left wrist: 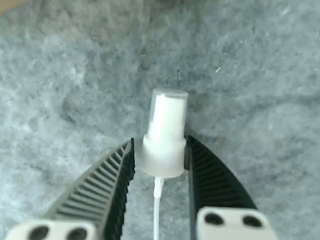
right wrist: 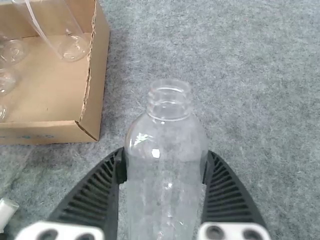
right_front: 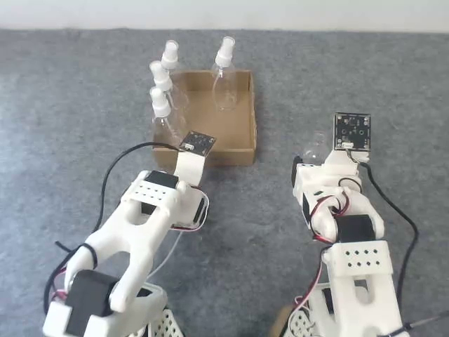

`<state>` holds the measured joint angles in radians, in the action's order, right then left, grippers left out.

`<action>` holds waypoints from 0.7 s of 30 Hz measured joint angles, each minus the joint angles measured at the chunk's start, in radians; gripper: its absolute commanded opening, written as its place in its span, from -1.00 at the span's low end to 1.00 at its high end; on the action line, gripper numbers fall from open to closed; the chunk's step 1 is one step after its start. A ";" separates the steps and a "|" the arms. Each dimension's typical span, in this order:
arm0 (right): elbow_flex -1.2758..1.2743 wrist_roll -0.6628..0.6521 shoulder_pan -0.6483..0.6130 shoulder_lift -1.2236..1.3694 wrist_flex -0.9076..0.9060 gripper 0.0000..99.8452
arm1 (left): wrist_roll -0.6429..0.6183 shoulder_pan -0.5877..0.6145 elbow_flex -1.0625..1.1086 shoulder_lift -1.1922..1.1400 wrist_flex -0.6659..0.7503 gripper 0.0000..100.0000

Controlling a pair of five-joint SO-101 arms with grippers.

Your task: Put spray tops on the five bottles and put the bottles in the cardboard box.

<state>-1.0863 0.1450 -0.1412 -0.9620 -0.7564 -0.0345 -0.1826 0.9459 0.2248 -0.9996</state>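
Observation:
A white spray top with its thin dip tube sits between the ribbed fingers of my left gripper, which is part open around its collar just above the grey carpet. My right gripper is shut on a clear uncapped bottle with its open neck pointing away from the wrist. In the high view this bottle lies to the right of the cardboard box. Several bottles with spray tops stand in the box. The left arm sits just in front of the box.
The box's near corner is close to the held bottle on its left. Grey carpet covers the whole table. Black cables trail from both arms.

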 measured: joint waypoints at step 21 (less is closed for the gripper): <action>0.000 0.000 0.000 0.000 0.000 -0.84 | 0.006 -0.054 -0.002 -0.014 0.000 -0.80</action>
<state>-1.0863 0.1450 -0.1412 -0.9620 -0.7564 -0.0284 -0.2363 0.9444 0.2110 -0.9996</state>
